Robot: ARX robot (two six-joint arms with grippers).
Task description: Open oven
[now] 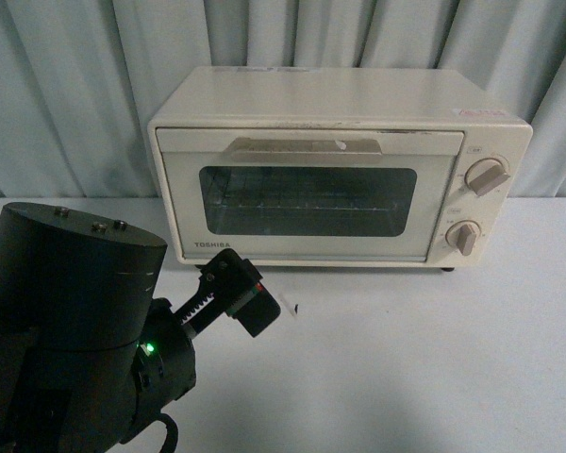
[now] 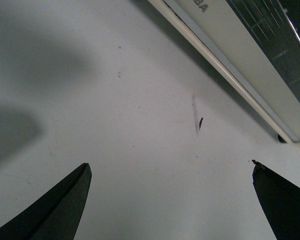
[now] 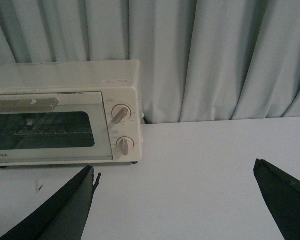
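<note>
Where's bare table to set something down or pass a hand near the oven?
Widest bare table: in front of the oven, from its door past the knobs rightward. Also the strip right of the oven, up to the curtain. Crowded: front-left, where the left arm and open left tool sit near the oven's lower-left corner.
</note>
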